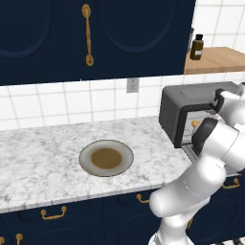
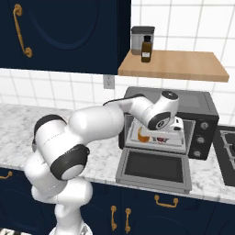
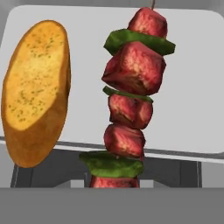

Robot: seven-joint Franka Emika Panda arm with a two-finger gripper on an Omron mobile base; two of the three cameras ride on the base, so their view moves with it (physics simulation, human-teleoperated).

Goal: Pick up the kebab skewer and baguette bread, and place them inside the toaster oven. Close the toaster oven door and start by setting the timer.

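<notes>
Claw [image 2: 160, 137] pinches the glossy chunky kebab skewer [image 3: 131, 96] beside the speckled oblong baguette bread [image 3: 35, 92] inside the boxy toaster oven [image 2: 202, 110].

Left base view: behind-left of arm, looking forward-down; gripper hidden past arm at toaster oven [image 1: 201, 112]. Right base view: behind-right, facing the same oven [image 2: 202, 112]. Hand view: very near, kebab skewer [image 3: 131, 96] directly ahead of gripper.
</notes>
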